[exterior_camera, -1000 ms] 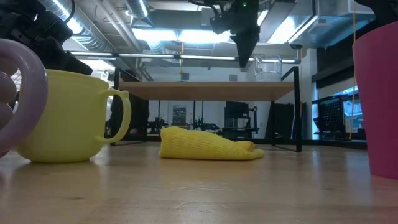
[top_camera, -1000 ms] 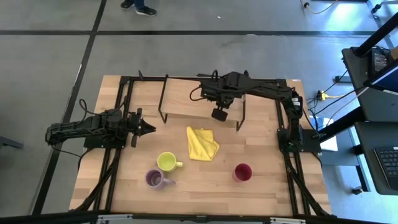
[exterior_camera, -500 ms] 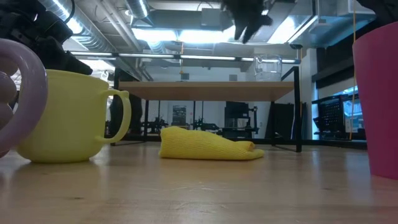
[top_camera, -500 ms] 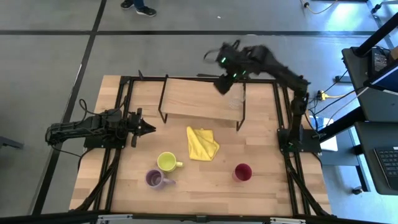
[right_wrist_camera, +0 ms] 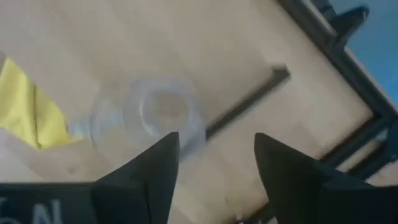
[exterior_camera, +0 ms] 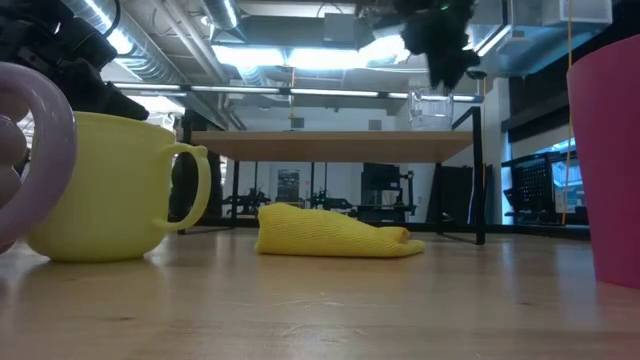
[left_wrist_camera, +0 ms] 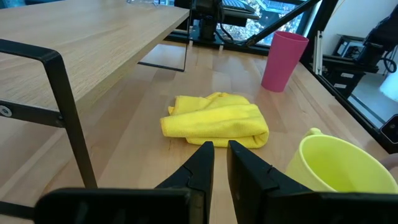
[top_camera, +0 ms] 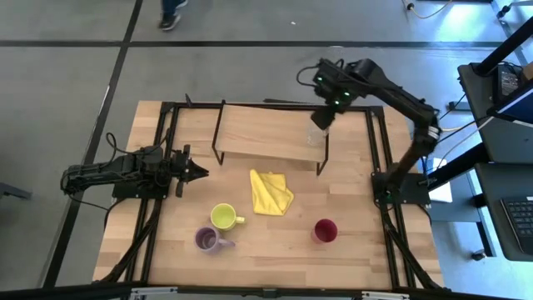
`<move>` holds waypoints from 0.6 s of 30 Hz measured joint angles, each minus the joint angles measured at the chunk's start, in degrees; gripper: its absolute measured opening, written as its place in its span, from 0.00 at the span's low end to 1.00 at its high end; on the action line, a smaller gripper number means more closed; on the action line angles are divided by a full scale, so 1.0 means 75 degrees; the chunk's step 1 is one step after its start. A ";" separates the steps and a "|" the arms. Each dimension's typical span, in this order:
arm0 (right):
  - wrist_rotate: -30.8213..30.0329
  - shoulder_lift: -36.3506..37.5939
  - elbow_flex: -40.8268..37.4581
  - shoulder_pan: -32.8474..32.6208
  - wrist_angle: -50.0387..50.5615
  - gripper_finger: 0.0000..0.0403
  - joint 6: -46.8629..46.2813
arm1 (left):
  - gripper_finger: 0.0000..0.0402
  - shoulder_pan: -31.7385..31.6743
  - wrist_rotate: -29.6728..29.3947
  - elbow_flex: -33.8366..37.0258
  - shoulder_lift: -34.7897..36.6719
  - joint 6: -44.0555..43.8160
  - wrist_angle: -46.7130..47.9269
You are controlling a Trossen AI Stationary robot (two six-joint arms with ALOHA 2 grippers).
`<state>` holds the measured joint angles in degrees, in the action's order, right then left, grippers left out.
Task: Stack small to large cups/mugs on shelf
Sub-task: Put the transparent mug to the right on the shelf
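Note:
A clear glass (exterior_camera: 430,108) stands upright on the right end of the shelf (top_camera: 262,133). My right gripper (right_wrist_camera: 216,155) hangs open above the glass (right_wrist_camera: 149,118), clear of it, over the shelf's far right corner (top_camera: 323,119). A yellow-green mug (top_camera: 223,217), a purple mug (top_camera: 206,240) and a magenta tumbler (top_camera: 325,230) stand on the tabletop nearer the front. My left gripper (left_wrist_camera: 221,163) rests low at the table's left, fingers close together with nothing between them, pointing toward the folded yellow cloth (left_wrist_camera: 214,121).
The yellow cloth (top_camera: 270,192) lies on the table just in front of the shelf. Thin black legs (left_wrist_camera: 68,112) hold the shelf board up. A black frame (top_camera: 158,192) runs along both sides of the table. A person's feet (top_camera: 171,18) show on the floor beyond.
My right gripper has risen from beside the glass and swung toward the table's far right corner, ending above the glass. The glass has stayed in place on the shelf.

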<state>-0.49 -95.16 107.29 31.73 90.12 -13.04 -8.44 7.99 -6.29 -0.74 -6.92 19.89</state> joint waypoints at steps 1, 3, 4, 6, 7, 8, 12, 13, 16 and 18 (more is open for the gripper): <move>-0.0026 0.0191 -0.0187 -0.0009 0.0014 0.52 -0.0002 | 0.10 0.0001 0.0000 0.0000 0.0000 0.0000 -0.0001; -0.0208 0.0525 -0.0598 -0.0042 -0.0004 0.52 -0.0021 | 0.10 0.0002 0.0000 0.0001 -0.0002 0.0000 -0.0001; -0.0238 0.0654 -0.0756 -0.0044 0.0004 0.52 -0.0062 | 0.10 0.0001 0.0000 -0.0001 -0.0002 0.0000 -0.0001; -0.0236 0.0916 -0.1062 -0.0044 -0.0020 0.52 -0.0230 | 0.10 -0.0001 0.0000 -0.0001 -0.0002 0.0000 0.0001; -0.0236 0.1015 -0.1182 -0.0044 -0.0005 0.52 -0.0256 | 0.10 -0.0001 0.0000 -0.0001 0.0001 0.0000 -0.0001; -0.0239 0.1064 -0.1296 -0.0049 0.0004 0.52 -0.0256 | 0.10 0.0000 0.0000 0.0000 0.0001 0.0000 -0.0001; -0.0253 0.0994 -0.1593 -0.0179 -0.0283 0.52 -0.0219 | 0.10 0.0001 -0.0002 0.0000 0.0001 0.0000 -0.0001; -0.0251 0.0955 -0.1600 -0.0206 -0.0388 0.52 -0.0210 | 0.10 -0.0001 0.0000 0.0001 0.0001 0.0000 -0.0001; -0.0239 0.0760 -0.1522 -0.0219 -0.0627 0.52 -0.0041 | 0.10 0.0001 0.0000 0.0001 -0.0002 0.0000 -0.0001; -0.0217 0.0674 -0.1401 -0.0213 -0.0704 0.52 0.0013 | 0.10 -0.0001 0.0000 -0.0001 0.0001 0.0000 -0.0001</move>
<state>-2.12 -90.10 96.78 30.13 84.84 -12.94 -8.45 7.99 -6.31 -0.73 -6.92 19.88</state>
